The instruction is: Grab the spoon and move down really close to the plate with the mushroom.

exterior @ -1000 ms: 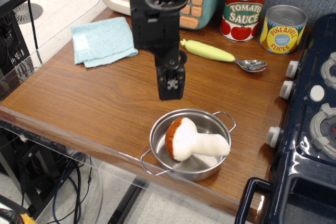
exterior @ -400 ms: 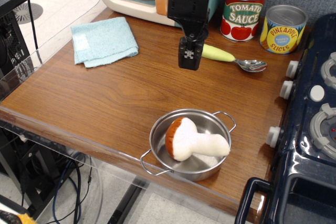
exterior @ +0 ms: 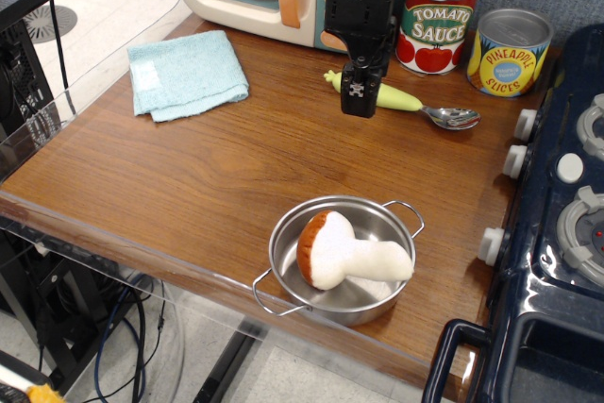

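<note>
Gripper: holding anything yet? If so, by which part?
Nothing held. The gripper hangs over the spoon's yellow-green handle; the spoon lies flat on the table, ungrasped.

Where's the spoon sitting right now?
The spoon lies flat near the back of the wooden table, in front of the tomato sauce can and pineapple can. The gripper hangs in front of its yellow-green handle.

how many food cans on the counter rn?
2, both at the back right: the tomato sauce can, and the pineapple slices can to its right, beside the toy stove. The gripper could hide something behind it.
</note>
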Controlling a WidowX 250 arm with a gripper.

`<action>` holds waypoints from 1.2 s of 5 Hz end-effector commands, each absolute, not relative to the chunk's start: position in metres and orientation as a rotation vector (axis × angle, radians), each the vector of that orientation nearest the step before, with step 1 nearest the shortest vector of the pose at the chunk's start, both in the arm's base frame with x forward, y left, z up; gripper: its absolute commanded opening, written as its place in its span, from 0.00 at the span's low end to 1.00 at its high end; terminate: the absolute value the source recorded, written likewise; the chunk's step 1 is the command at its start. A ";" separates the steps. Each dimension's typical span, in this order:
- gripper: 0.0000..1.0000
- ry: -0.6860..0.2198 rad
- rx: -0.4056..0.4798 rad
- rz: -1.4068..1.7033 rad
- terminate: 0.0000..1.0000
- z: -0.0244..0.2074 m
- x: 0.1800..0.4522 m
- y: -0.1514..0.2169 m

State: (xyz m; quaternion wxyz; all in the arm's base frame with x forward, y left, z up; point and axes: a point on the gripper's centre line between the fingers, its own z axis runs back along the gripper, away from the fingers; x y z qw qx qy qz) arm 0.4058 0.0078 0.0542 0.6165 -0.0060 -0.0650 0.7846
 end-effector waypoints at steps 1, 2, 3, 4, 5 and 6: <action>1.00 -0.152 -0.062 1.775 0.00 0.057 0.441 0.011; 1.00 -0.144 -0.084 1.750 0.00 0.051 0.452 0.011; 1.00 -0.138 -0.079 1.734 0.00 0.047 0.455 0.010; 0.00 -0.159 -0.096 1.734 0.00 0.043 0.454 0.011; 0.00 -0.158 -0.107 1.730 0.00 0.045 0.453 0.008; 0.00 -0.151 -0.100 1.721 0.00 0.046 0.449 0.005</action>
